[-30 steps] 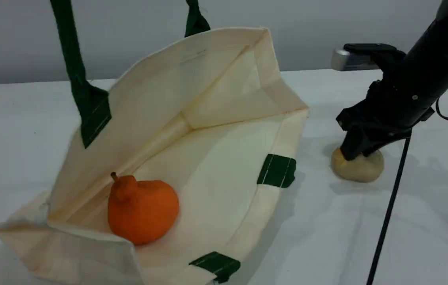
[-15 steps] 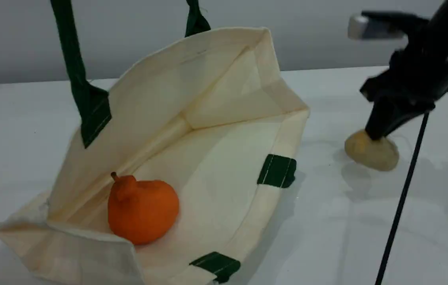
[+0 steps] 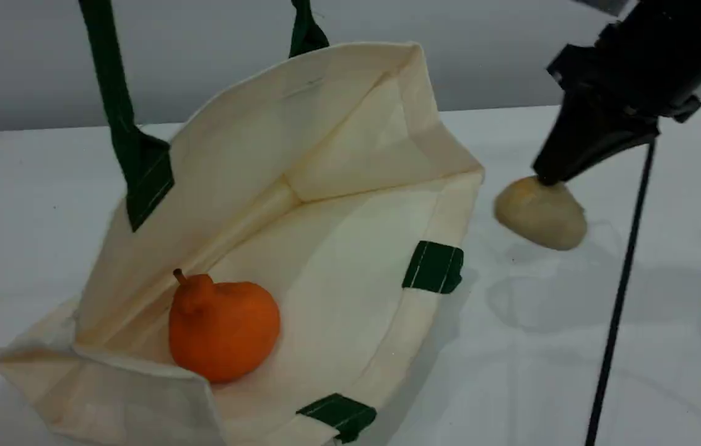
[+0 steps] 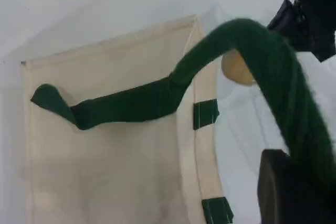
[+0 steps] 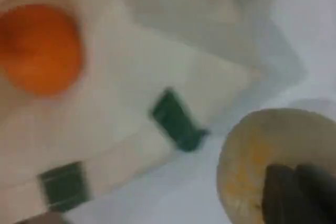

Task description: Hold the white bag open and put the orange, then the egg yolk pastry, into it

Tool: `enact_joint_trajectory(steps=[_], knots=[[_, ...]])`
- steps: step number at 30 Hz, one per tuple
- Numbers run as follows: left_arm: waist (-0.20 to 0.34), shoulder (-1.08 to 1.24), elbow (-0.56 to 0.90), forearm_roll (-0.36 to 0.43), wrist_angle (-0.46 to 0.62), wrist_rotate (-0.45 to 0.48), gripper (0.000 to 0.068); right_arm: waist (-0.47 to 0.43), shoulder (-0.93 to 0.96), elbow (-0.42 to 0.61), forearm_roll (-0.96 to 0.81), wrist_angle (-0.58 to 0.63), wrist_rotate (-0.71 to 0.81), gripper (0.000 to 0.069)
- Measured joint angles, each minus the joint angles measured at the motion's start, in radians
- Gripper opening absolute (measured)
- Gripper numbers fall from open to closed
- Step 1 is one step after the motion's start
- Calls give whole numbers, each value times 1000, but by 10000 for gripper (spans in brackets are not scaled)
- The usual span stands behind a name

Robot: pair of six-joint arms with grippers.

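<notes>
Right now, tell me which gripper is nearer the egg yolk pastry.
Right. The right gripper grips the egg yolk pastry from above; the left gripper is over the white bag, holding its green handle.

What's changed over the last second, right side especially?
The right gripper closed on the egg yolk pastry, lifted it off the table and carried it left toward the white bag. Unchanged: the orange inside the bag, the left gripper holding the green handle up.
</notes>
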Motion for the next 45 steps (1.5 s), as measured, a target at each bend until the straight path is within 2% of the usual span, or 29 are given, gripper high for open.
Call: enact_joint_trajectory(steps=[6,10,13,18,21,31,36,41,45], knots=[[0,0,0,0,-1,0,80,41,0,0,238,130,-173,13],[0,0,0,0,-2,0,80,127,0,-1,305,116,-191,13],[0,0,0,0,-2,0,80,213,0,-1,322,55,-191,13],[0,0,0,0,-5,0,80,366,4,-1,343,-137,-199,13],[0,0,0,0,-5,3,80,413,4,-1,345,-210,-220,13],[0,0,0,0,-5,12,80,406,3,-1,326,-211,-217,13],[0,0,0,0,-5,12,80,399,-24,-1,249,-197,-186,13],[0,0,0,0,-4,28,80,344,-95,-1,134,-167,-106,13],[0,0,0,1,-4,43,80,264,-164,-1,59,-125,-48,13]])
